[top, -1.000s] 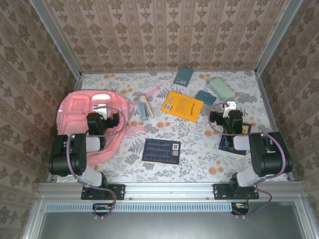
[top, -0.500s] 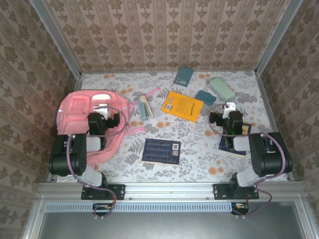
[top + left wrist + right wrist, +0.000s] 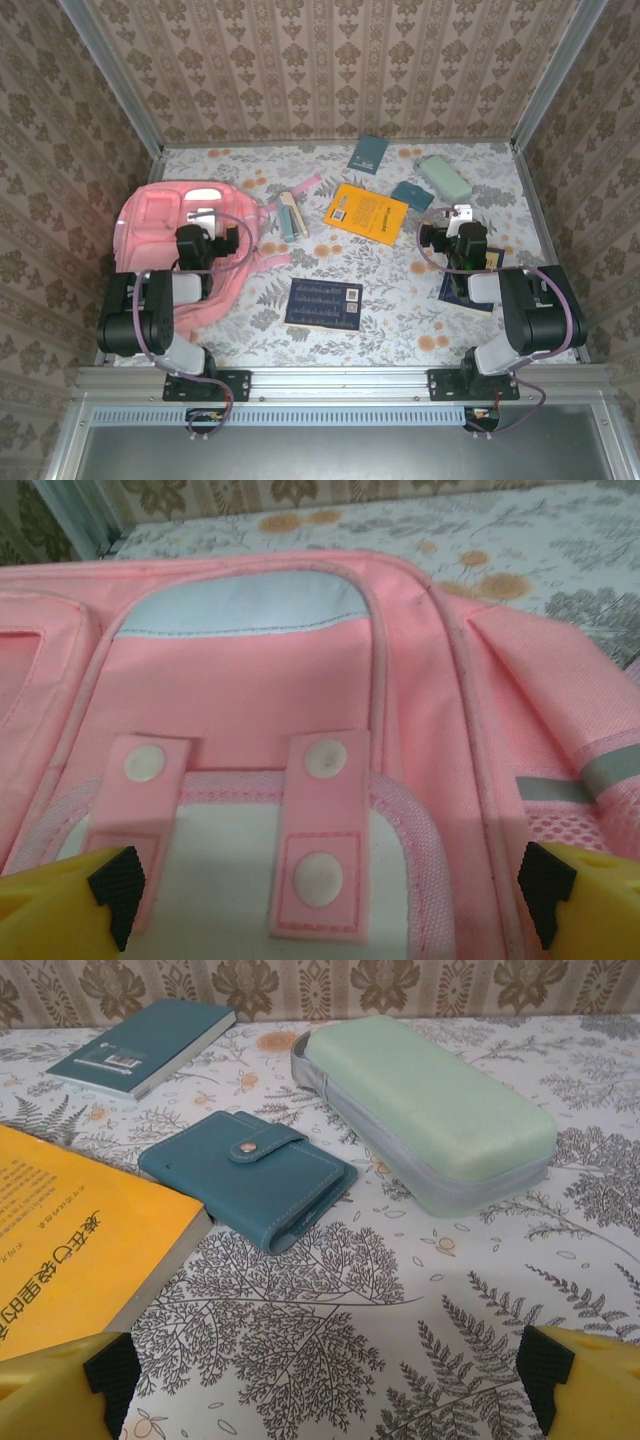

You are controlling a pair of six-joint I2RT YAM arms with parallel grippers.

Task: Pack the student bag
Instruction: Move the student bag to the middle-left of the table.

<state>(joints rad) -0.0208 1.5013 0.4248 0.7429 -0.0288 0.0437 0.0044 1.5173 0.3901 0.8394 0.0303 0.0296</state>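
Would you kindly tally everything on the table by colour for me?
Pink: 1, student bag
Yellow: 1, book
Teal: 2, notebook, wallet
Pale green: 1, case
Dark blue: 2, booklet, second book partly under right arm
Teal-and-white: 1, small item beside bag
Total: 8

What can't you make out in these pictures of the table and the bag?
Top view: the left arm covers part of the student bag, so whether it is open is unclear.
Top view: the right arm hides most of a dark blue book.
Right wrist view: the left edge cuts off the yellow book.
Top view: the item beside the bag is too small to name.
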